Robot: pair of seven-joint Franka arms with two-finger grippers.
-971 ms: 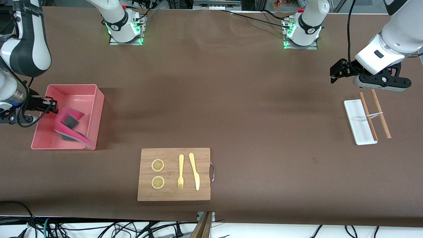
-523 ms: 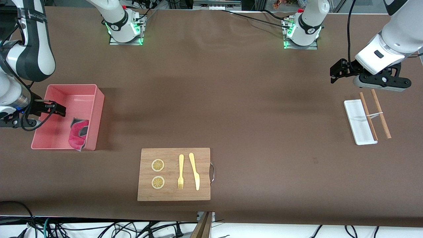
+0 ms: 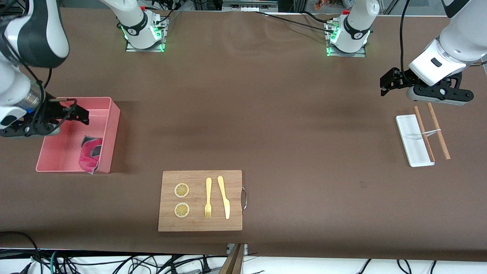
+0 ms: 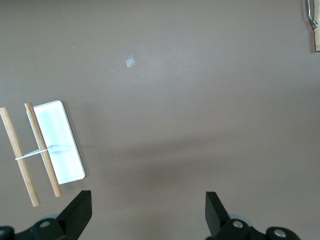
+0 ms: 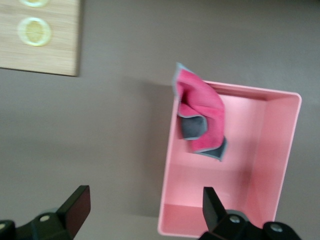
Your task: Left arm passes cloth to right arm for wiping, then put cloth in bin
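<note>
While the cloth (image 3: 91, 153) lies crumpled in the bin (image 3: 110, 125), in the corner nearest the cutting board (image 3: 200, 224) with one bit poking over the rim, the right gripper (image 3: 72, 112) hangs over the bin, fingers wide and empty. At its own end, the left gripper (image 3: 386, 84) waits, fingers wide, above the table (image 3: 266, 114) by the white tray (image 3: 411, 146).

Cloth (image 3: 91, 153) now dropped in bin (image 3: 110, 129), right claw (image 3: 78, 113) emptied, risen.

Soft cloth (image 3: 91, 154) in glossy plastic bin (image 3: 110, 133); matt wooden board (image 3: 200, 200).
</note>
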